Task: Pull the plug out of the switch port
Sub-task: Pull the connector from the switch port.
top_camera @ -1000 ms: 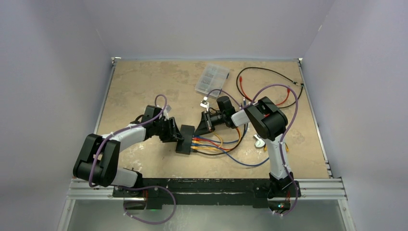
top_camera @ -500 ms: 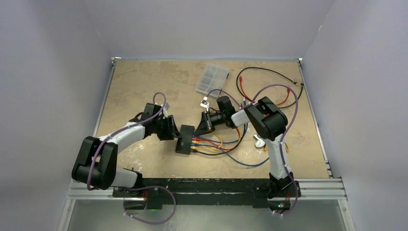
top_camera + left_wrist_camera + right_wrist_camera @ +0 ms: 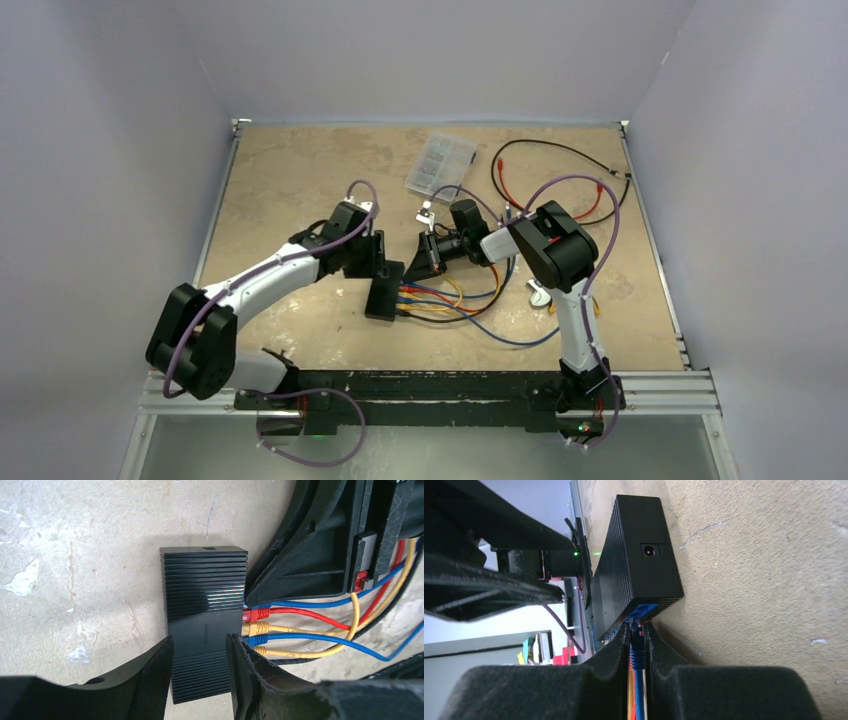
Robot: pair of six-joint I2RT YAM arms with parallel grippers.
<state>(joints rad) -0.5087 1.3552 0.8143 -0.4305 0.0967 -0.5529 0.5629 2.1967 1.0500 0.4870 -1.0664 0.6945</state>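
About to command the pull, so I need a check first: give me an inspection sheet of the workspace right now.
Surface: tan table, mottled.
Job's things: black switch lying flat; blue plug in its end port.
Clutter: clear compartment case at far edge; small metal piece beside the cables.
Grippers: left claw open over the switch; right claw shut on the blue plug.
Cables: five patch cables plugged in; black and red leads far right.
Surroundings: plain grey walls.

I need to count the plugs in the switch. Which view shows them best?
Left wrist: looks down on the switch, plugs in a clear row along one side. Top external shows them tiny; right wrist shows only a blue plug between the right hand's fingers.
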